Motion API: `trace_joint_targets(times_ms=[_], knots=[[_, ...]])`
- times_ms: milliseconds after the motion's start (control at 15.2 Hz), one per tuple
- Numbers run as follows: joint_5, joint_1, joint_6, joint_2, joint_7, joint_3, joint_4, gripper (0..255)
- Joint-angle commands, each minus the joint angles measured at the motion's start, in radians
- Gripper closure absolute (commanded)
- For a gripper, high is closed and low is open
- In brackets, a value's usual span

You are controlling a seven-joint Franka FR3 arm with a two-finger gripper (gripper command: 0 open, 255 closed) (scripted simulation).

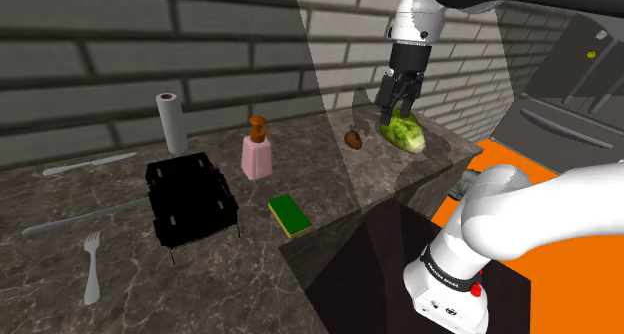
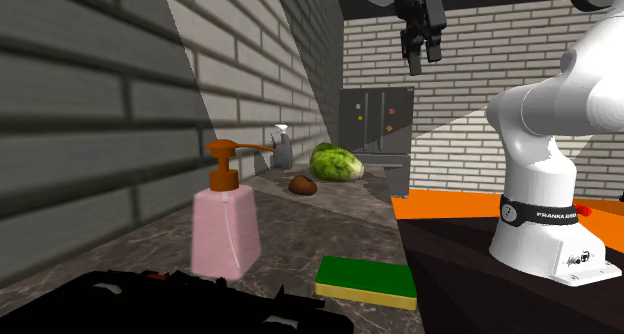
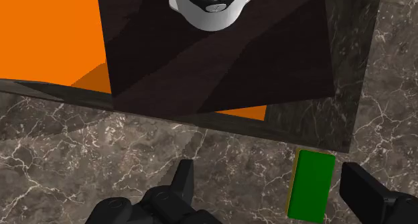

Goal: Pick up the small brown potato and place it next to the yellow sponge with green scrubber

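Pink soap bottle (image 1: pixel 256 154), black rack (image 1: pixel 190 197), paper roll (image 1: pixel 172 123), 1 fork (image 1: pixel 92 267), green lettuce (image 1: pixel 402 133) on marbled counter (image 1: pixel 130 302)

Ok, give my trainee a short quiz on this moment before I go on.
1. True or false: the gripper is shut on the potato.
2. What lies nearest the potato? A) fork B) green leafy vegetable C) paper roll
3. Fill in: the sponge shows a ___ top face.
Key: 1 false, the fingers stand apart and hold nothing; 2 B; 3 green.
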Motion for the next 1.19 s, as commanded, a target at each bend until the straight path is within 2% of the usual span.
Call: trace_joint_targets(times_ms=[0,594,1122], knots=[[0.0,0.0,0.0,0.0,0.0,0.0,0.0,0],[-0.114,-0.053,0.277,0.199,-0.055,-0.067,-0.061,0],[-0.191,-0.1,0.51,0.439,-0.086,-0.13,-0.027,0]])
